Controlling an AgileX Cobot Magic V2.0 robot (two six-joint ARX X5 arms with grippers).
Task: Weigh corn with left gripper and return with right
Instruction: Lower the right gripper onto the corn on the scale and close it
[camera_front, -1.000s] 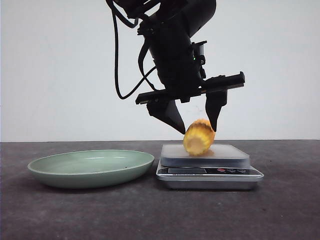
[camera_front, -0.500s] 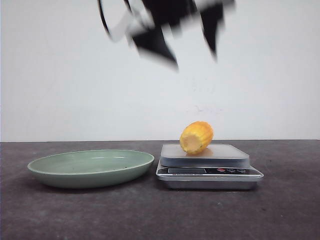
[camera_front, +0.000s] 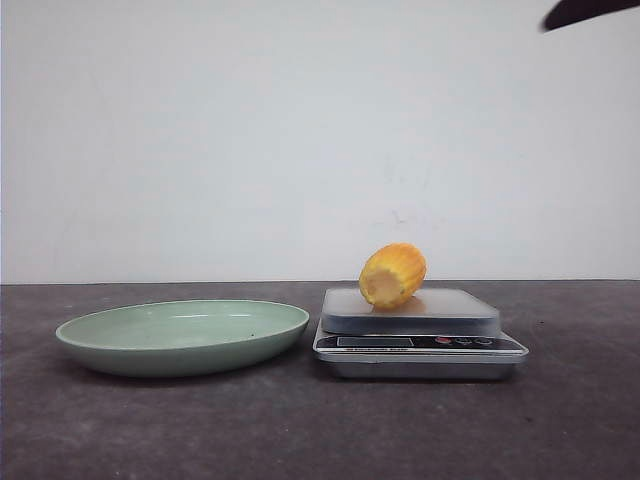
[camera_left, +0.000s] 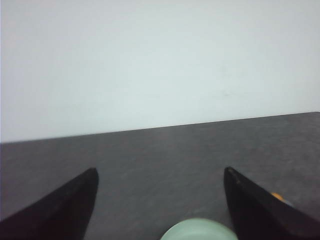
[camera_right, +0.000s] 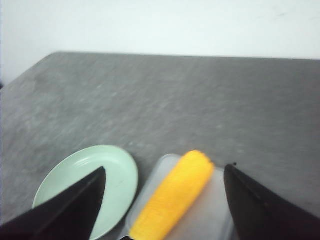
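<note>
A dark grey, matte tabletop (camera_front: 150, 430) spreads across the front view and meets a plain white wall (camera_front: 200, 130) behind it. On the left of that surface sits a shallow, pale green ceramic plate (camera_front: 110, 345), wide and round with a low rim. Just beside its right edge, near but not clearly touching it, stands a small silver kitchen scale (camera_front: 345, 368) with a frosted rectangular weighing platform and a dark front strip carrying a display and small buttons; the readout is too small to make out. The short, stubby yellow-orange corn cob (camera_front: 392, 276) lies on its side on that platform, tilted, with its paler cut end turned toward the camera and slightly to the left, and nothing grips it. The right wrist view looks down on the same cob from above, lying lengthwise on the platform next to the green plate, framed between the two pointed black fingers of the right gripper (camera_right: 162, 200), which stand wide apart and well above it. The left gripper (camera_left: 160, 202) likewise has its two pointed black fingers spread wide, holding nothing, with only the rim of the plate showing between them. A small dark sliver (camera_front: 590, 12) crosses the top right corner of the front view; what it belongs to cannot be told.
</note>
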